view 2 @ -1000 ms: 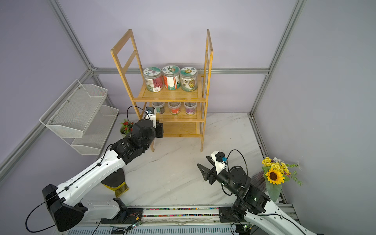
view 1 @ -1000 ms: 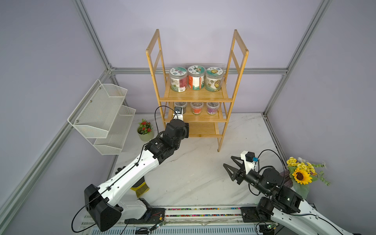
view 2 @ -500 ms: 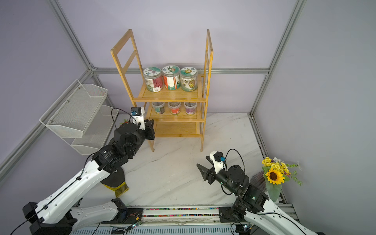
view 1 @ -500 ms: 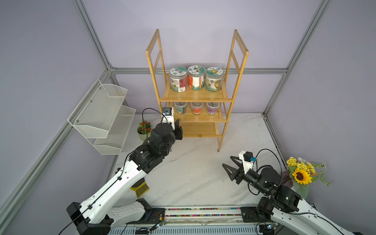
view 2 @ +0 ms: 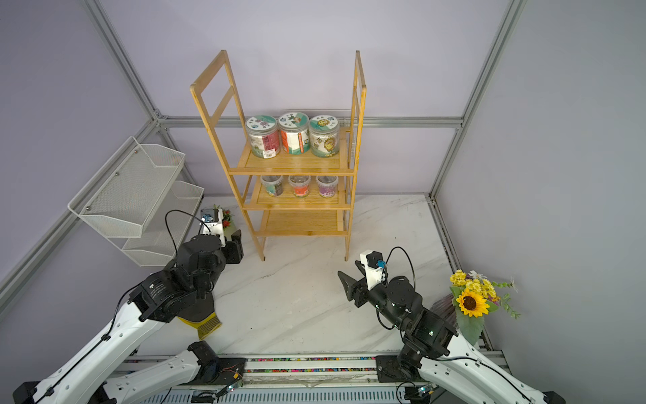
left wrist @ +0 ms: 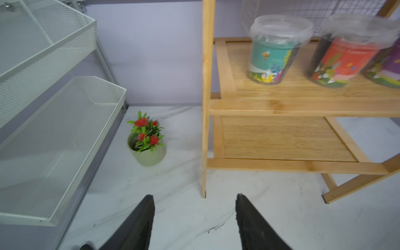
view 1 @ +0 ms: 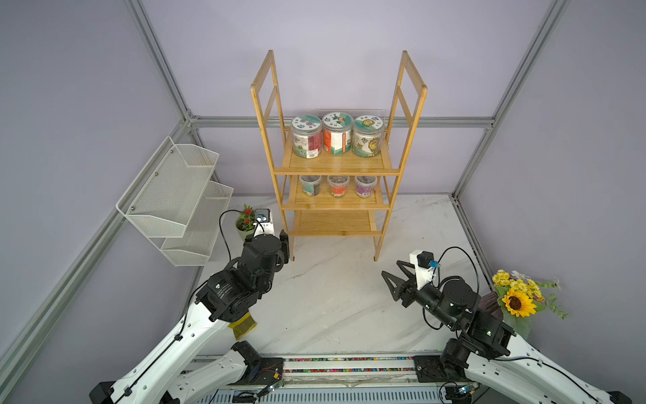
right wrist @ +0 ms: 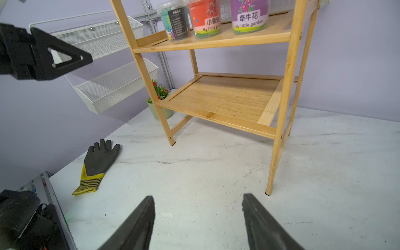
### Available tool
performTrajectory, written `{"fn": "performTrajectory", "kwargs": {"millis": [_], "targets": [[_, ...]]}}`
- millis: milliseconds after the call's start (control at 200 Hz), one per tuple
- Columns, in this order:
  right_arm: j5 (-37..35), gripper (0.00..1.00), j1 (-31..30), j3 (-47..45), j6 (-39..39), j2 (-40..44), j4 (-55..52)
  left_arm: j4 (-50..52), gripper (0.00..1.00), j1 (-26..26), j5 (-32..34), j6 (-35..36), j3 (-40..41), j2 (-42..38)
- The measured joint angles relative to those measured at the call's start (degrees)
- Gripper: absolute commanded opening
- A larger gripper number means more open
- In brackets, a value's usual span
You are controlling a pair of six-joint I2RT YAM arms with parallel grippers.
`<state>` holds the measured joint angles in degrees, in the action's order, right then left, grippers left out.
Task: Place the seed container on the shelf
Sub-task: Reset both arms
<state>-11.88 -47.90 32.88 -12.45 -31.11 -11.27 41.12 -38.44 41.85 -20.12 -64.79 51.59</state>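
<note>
My left claw [left wrist: 194,195] is spread and empty, and my right claw [right wrist: 197,195] likewise. The teal seed container [left wrist: 275,54] stands on the middle tier of the shelf [left wrist: 303,106], upper right of the left wrist frame. The front post [left wrist: 204,151] stands dead ahead of my left claw; pushing forward could jolt the shelf and tip the container. The surface [left wrist: 281,205] is white and marbled, the walls [left wrist: 151,54] lilac, with a mesh basket [left wrist: 54,129] at left.
</note>
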Motion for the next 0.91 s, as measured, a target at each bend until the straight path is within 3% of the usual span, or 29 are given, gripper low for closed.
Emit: {"fn": "performTrajectory", "kwargs": {"millis": [200, 420, 665, 905], "targets": [[-12.5, 0.69, 0.0, 3.0, -5.8, -4.6, -2.3, 5.6, 0.71, 5.4, 1.3, -5.9, 2.5, -0.2], [-24.5, 0.71, 3.1, 5.5, -11.5, -12.2, -4.6, 5.9, 0.78, 12.0, -3.3, -11.0, 8.1, 1.5], [-21.7, 0.75, 20.0, 4.1, -12.0, -16.4, -1.5, -0.8, 0.85, 14.9, -6.1, -12.0, 15.6, 1.1], [-16.5, 0.82, 31.3, -4.9, -3.0, -23.7, 18.7, -17.0, 1.00, 16.0, -5.2, -10.6, 27.2, -1.7]]}}
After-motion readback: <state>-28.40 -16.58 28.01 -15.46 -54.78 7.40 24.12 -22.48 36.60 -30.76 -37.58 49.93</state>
